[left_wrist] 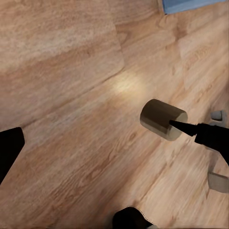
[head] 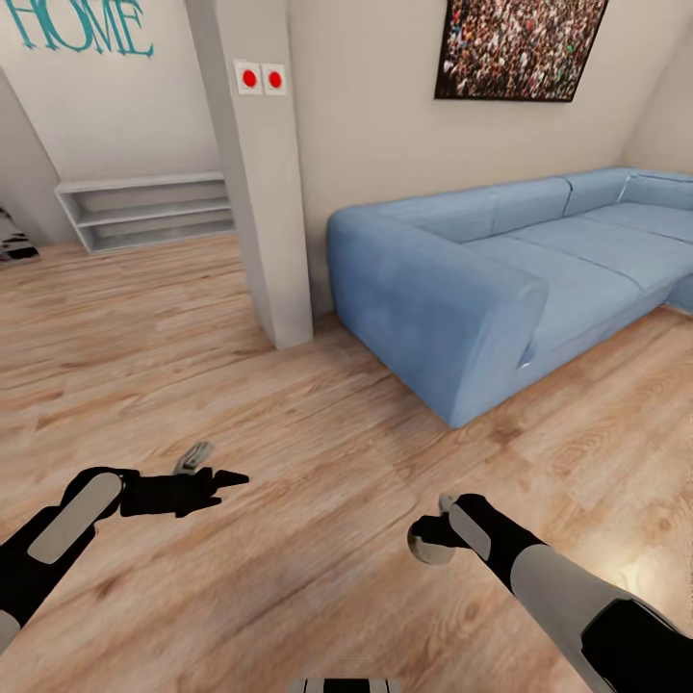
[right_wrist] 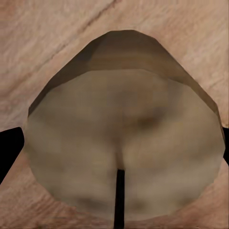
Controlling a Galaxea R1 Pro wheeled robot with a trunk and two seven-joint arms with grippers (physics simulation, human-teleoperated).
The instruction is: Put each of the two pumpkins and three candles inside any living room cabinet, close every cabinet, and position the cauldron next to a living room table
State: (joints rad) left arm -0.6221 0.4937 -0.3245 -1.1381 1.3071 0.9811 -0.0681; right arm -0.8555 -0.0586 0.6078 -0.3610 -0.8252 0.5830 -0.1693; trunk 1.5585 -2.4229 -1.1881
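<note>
My right gripper hangs low over the wooden floor at the front right, shut on a short beige cylindrical candle. The right wrist view looks straight at the candle from very close, with its dark wick running down the round end face. In the left wrist view the same candle hovers above the floor, a black fingertip of the right gripper pressed against it. My left gripper is at the front left, open, with nothing between its fingers.
A blue L-shaped sofa fills the right side. A square grey pillar stands just left of it, with a low white shelf unit against the far left wall. Bare wooden floor stretches ahead.
</note>
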